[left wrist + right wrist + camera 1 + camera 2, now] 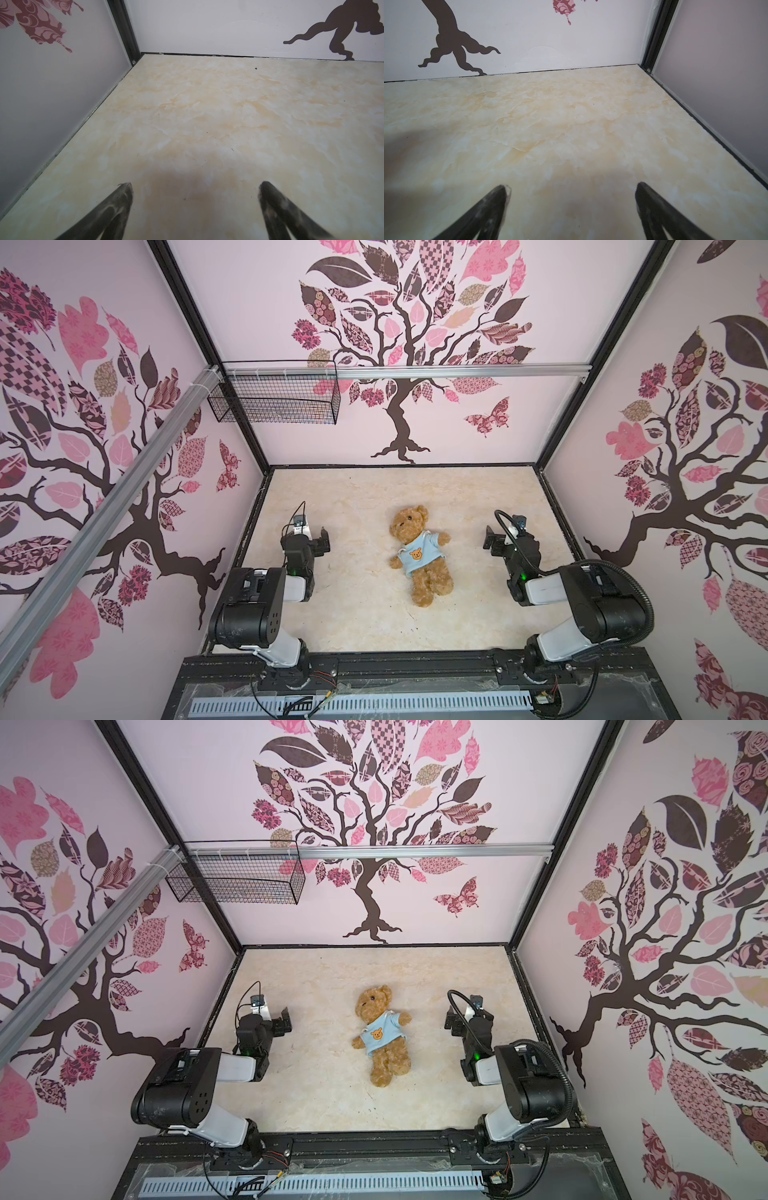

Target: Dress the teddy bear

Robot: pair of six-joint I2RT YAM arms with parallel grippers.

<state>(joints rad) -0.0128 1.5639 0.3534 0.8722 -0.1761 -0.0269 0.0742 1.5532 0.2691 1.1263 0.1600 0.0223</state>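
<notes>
The teddy bear [419, 549] [383, 1029], fluffy and golden-brown, lies on its back in the middle of the marbled table in both top views. It wears a light-blue shirt [417, 556] [381, 1036] with a small orange bear face on the chest. My left gripper [321, 540] [283, 1020] [195, 185] stands open to the bear's left, well apart from it. To the bear's right my right gripper [492, 540] [453, 1020] [571, 186] is open too, with only bare table between its fingers. Neither wrist view shows the bear.
A black wire basket [274, 396] [239, 876] hangs on the back rail, up at the left. Walls with a tree pattern close the cream table [374, 626] [332, 1106] on three sides. A black rail runs along the front edge.
</notes>
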